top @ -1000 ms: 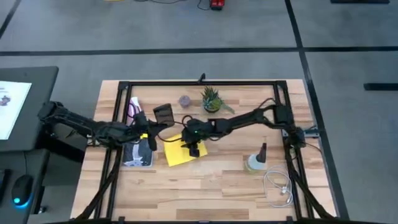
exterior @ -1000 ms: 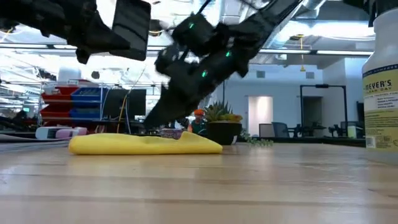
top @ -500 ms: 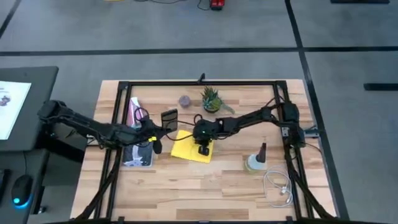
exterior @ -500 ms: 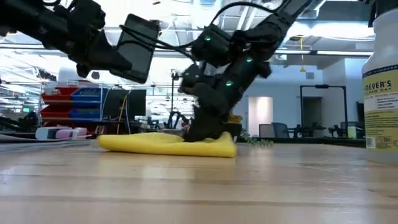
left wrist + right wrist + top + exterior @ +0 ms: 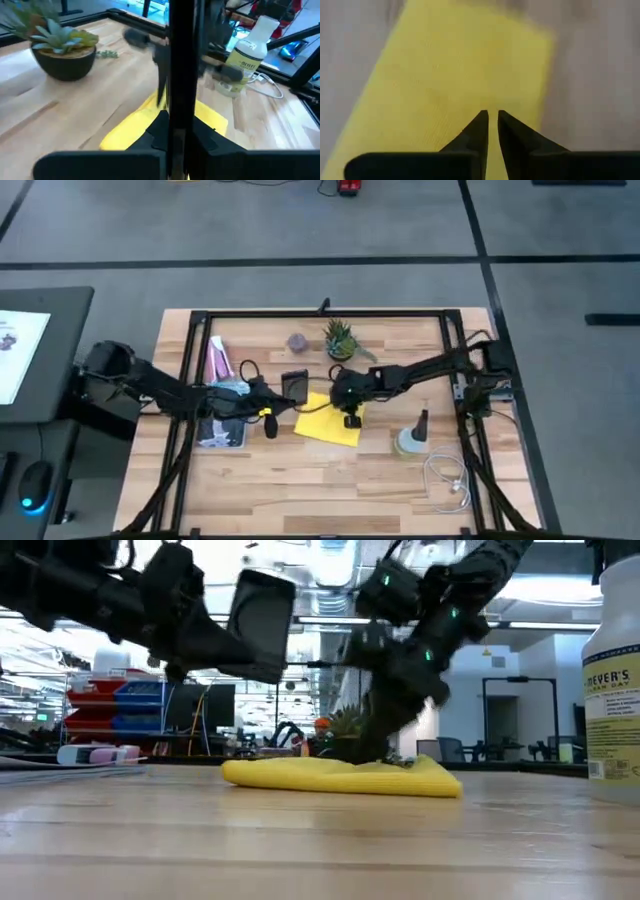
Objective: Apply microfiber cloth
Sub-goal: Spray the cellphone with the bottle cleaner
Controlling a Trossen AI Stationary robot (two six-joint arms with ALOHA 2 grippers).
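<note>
The right gripper [image 5: 491,116], fingers nearly closed with only a slit between them, presses its tips down on the microfiber cloth [image 5: 330,420] lying flat on the worktop [image 5: 300,490]. The left gripper [image 5: 283,392] holds a black smartphone [image 5: 262,622] above the cloth's edge. Dragging risks bunching the floppy fabric.

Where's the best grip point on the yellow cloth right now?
Probably the free corner of the microfiber cloth toward the left arm, pinched from above. It lies flat and thin on the table, and the right gripper is pressed down on its other end, so that part is taken.
</note>
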